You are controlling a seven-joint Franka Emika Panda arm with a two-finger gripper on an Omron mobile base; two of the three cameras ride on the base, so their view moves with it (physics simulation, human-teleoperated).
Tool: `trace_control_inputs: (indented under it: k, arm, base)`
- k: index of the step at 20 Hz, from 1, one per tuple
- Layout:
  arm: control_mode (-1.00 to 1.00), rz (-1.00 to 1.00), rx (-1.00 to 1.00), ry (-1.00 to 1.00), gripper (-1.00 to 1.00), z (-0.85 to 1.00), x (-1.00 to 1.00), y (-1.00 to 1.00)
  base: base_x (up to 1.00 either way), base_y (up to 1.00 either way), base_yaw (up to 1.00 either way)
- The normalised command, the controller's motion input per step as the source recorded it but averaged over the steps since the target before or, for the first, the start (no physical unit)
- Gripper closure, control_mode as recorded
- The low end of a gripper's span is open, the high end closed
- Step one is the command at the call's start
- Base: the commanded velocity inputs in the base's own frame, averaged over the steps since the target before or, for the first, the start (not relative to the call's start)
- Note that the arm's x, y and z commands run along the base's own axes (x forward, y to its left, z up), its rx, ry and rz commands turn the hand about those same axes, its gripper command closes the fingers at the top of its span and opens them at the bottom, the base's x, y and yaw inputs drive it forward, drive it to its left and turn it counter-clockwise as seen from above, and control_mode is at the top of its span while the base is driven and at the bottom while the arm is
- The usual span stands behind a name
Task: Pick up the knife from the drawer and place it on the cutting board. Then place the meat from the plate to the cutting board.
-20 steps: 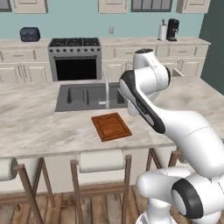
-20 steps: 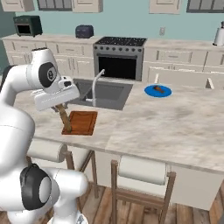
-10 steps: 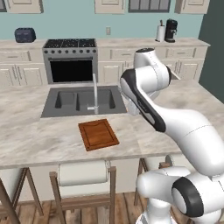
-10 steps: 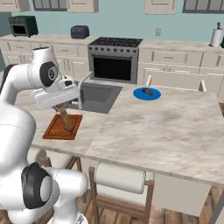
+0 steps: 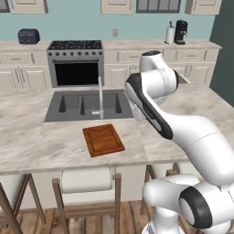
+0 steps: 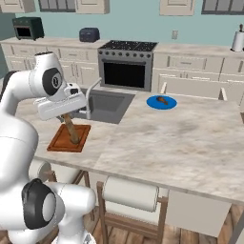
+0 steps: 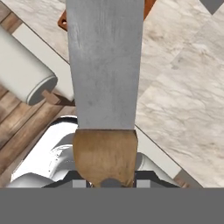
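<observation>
- The tool is clamped on the knife, pinching its brown wooden handle; in the hand view the grey blade runs straight away from the tool toward the far edge of the picture.
- In the right base view the knife hangs slanted below the tool, its lower end over or on the cutting board; whether it touches the wood cannot be told.
- The cutting board lies flat on the marble bench, near the bench's front edge and just in front of the sink.
- A stool with a white rolled back stands below the bench's front edge.
- A slim faucet rises at the sink's near rim, just behind the board.
- The plate, bright blue, sits on the bench well apart from the board, to the right of the sink in the right base view.
- The meat, a small brown lump, rests on the plate.
- Just behind the plate, the rim of the cream-white drawer shows, pulled open.
- Against the far wall stands a stove with a dark oven door.
</observation>
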Motion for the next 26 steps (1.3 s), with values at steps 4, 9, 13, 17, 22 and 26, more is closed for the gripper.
trace_control_inputs:
  k: [4,9,13,17,22,26]
  arm:
    - [1.0,0.0,0.0,0.0,1.0,0.0,0.0,0.0]
    - [1.0,0.0,0.0,0.0,1.0,0.0,0.0,0.0]
    - [-1.0,0.0,0.0,0.03,1.0,-0.05,0.23,0.1]
    - [-1.0,0.04,0.05,0.06,1.0,-0.15,0.54,0.1]
    - [-1.0,0.0,0.05,0.06,1.0,-0.23,0.49,0.31]
    - [-1.0,0.0,0.02,0.0,1.0,-0.35,0.08,0.56]
  base:
    - [0.38,0.02,0.28]
    - [0.37,0.23,0.07]
    - [0.19,0.15,0.0]
    - [0.0,0.0,0.0]
    - [0.0,0.0,0.0]
    - [0.0,0.0,0.0]
